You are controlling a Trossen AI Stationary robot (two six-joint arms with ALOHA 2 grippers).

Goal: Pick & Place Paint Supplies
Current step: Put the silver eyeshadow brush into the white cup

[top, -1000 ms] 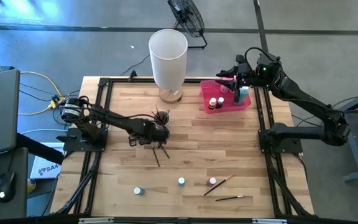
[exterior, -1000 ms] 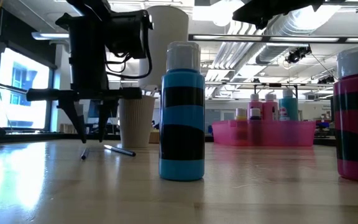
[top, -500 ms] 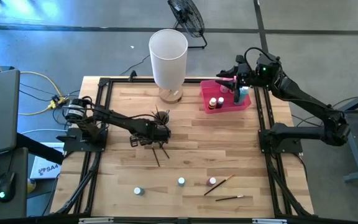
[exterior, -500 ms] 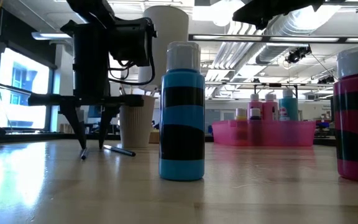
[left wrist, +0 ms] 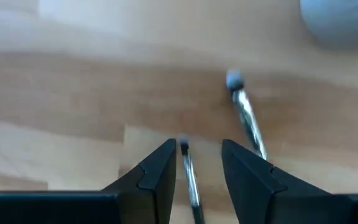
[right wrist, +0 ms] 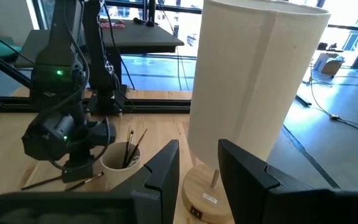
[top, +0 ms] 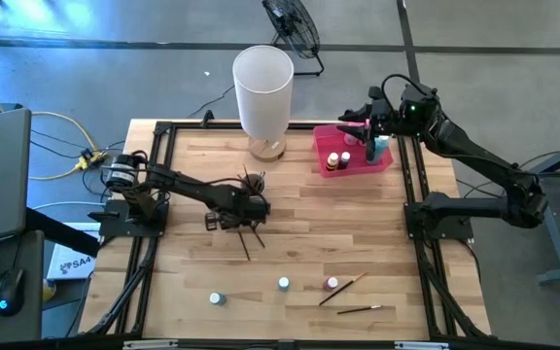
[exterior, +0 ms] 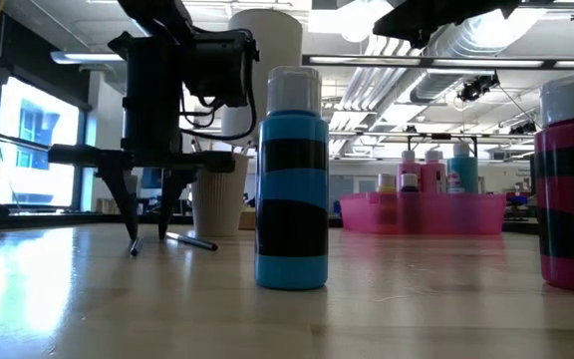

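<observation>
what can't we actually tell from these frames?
- Right hand: in the high view it hangs over the pink tray; whether it grips a bottle is hidden by the arm, and its wrist view looks away.
- Left hand: a paintbrush lies between its fingers, the lower end cut off by the frame; contact unclear.
- Second paintbrush: blurred in the left wrist view.
- Pink bottle: cut by the low view's right edge.

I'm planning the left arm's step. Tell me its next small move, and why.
Probably close the left gripper on the thin dark-handled paintbrush lying on the wooden table. Its fingers are open and straddle the handle. In the low view their tips sit about at the tabletop, so little descent seems needed. The right gripper hangs over the pink rectangular tray.
</observation>
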